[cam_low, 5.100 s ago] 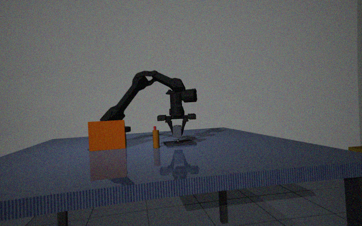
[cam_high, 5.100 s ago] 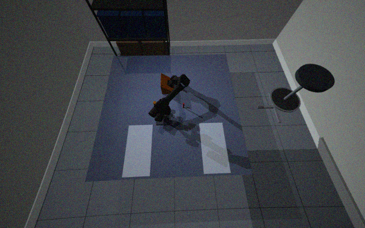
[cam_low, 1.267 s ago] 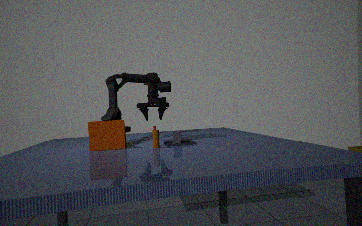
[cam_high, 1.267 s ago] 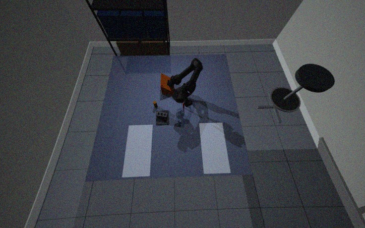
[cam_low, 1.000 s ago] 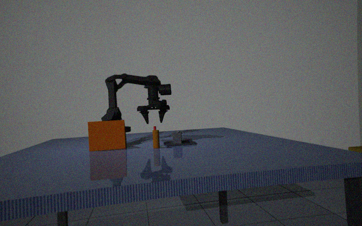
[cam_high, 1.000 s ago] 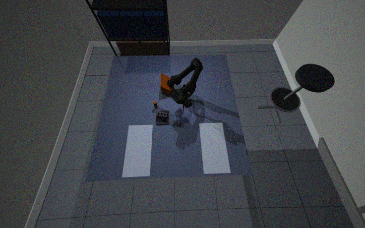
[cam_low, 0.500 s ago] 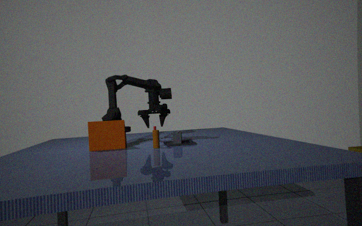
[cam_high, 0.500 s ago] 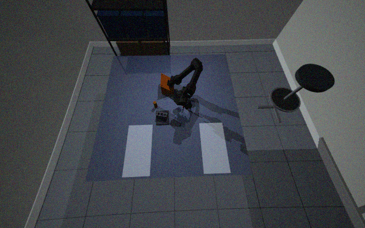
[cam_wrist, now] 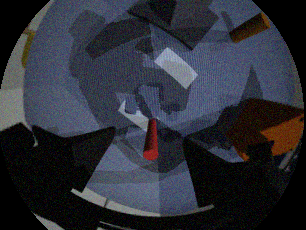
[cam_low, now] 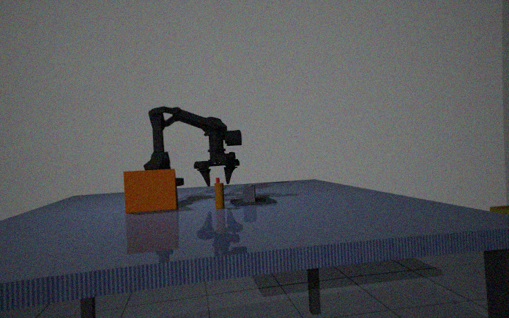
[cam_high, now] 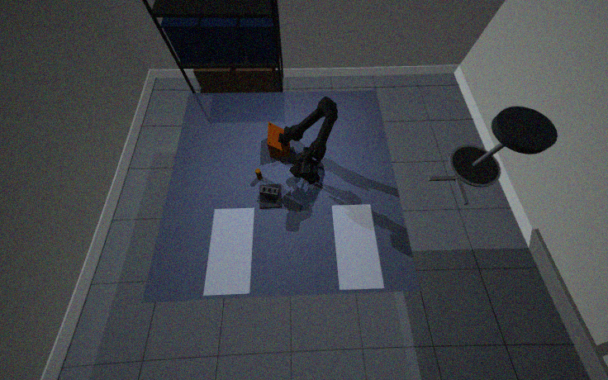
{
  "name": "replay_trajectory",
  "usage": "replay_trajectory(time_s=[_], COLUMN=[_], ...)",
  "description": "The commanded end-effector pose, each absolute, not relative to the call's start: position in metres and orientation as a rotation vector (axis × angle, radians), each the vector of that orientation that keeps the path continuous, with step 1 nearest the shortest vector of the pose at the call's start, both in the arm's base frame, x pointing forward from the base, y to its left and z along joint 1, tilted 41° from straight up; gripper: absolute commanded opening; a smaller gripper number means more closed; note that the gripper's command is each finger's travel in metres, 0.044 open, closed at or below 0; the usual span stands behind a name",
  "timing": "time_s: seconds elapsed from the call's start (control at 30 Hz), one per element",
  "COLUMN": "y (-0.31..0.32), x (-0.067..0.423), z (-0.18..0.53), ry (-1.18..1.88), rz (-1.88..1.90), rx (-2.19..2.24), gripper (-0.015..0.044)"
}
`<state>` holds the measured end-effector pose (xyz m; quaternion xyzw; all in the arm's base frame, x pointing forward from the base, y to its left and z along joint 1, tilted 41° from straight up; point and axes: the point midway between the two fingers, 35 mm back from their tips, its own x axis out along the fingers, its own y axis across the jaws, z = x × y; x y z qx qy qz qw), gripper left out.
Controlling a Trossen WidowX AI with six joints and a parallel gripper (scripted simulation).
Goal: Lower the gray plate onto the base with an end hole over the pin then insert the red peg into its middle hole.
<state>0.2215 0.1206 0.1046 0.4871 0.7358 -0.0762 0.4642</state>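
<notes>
The gray plate (cam_high: 274, 188) (cam_low: 249, 193) shows three holes in a row in the top view and rises above the dark base (cam_high: 270, 206) as a gray block in the exterior view. How it sits on the base, and the pin, cannot be made out. The red peg (cam_wrist: 151, 145) stands upright on the table; in the exterior view only its red top (cam_low: 217, 180) shows above an orange cylinder. My gripper (cam_low: 218, 184) (cam_wrist: 149, 136) is open and empty, pointing down just above the peg, with a finger on either side in the wrist view.
The orange cylinder (cam_high: 258, 173) (cam_low: 219, 196) (cam_wrist: 250, 28) stands near the base. An orange box (cam_high: 276, 136) (cam_low: 150, 191) (cam_wrist: 282, 135) is beside the arm. Two white rectangles (cam_high: 229, 249) (cam_high: 358, 245) lie toward the near side of the blue table (cam_high: 292, 278).
</notes>
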Motion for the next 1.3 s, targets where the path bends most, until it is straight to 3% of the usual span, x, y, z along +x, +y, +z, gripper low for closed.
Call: replay_trajectory(time_s=[0.0, 0.1, 0.67, 1.27], y=[0.1247, 0.1263, 0.1263, 0.1213], x=[0.2184, 0.218, 0.218, 0.2203], z=[0.0993, 0.0977, 0.0977, 0.1029], ry=[1.816, 1.816, 1.816, 1.815], rz=[-0.192, -0.192, -0.192, -0.194], rx=[1.204, 1.204, 1.204, 1.203], gripper=[0.044, 0.044, 0.0, 0.0])
